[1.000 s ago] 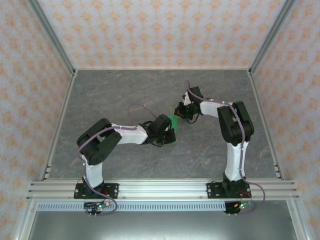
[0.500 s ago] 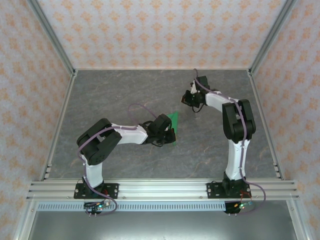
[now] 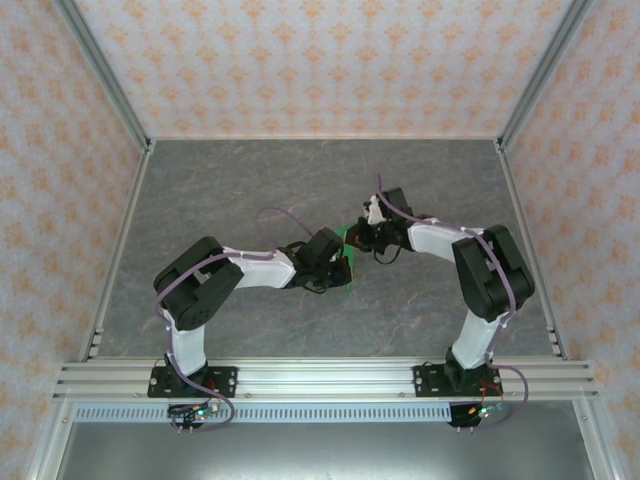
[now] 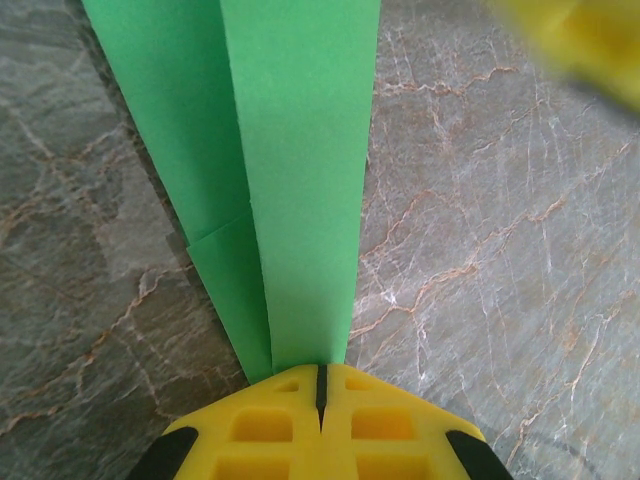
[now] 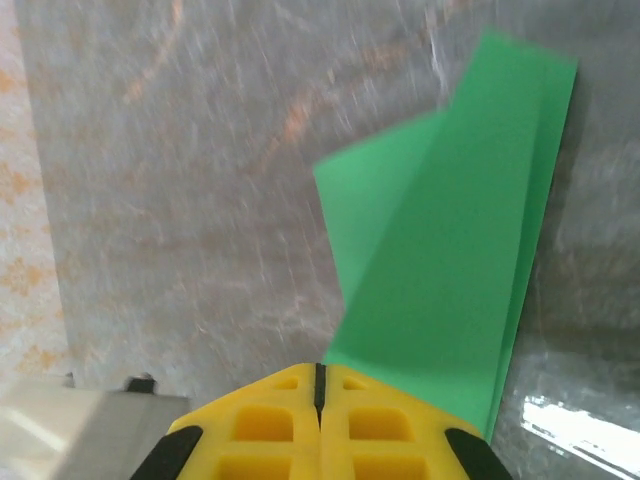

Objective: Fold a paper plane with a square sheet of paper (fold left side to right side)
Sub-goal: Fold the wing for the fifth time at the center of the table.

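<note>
Jaws of both grippers are fully closed, the two halves meeting at a seam. Left wrist view: the left gripper (image 4: 320, 372) sits at the narrow end of the folded green paper (image 4: 300, 150), which lies flat on the grey table (image 4: 500, 250). Whether it pinches the paper cannot be told. Right wrist view: the right gripper (image 5: 320, 370) meets the paper's edge, and overlapping layers show. Top view: the paper lies mid-table between both grippers, mostly covered

A lab test cell; aluminium frame (image 3: 103, 68), patterned panel walls (image 3: 320, 60), grey stone-look tabletop (image 3: 250, 180).
</note>
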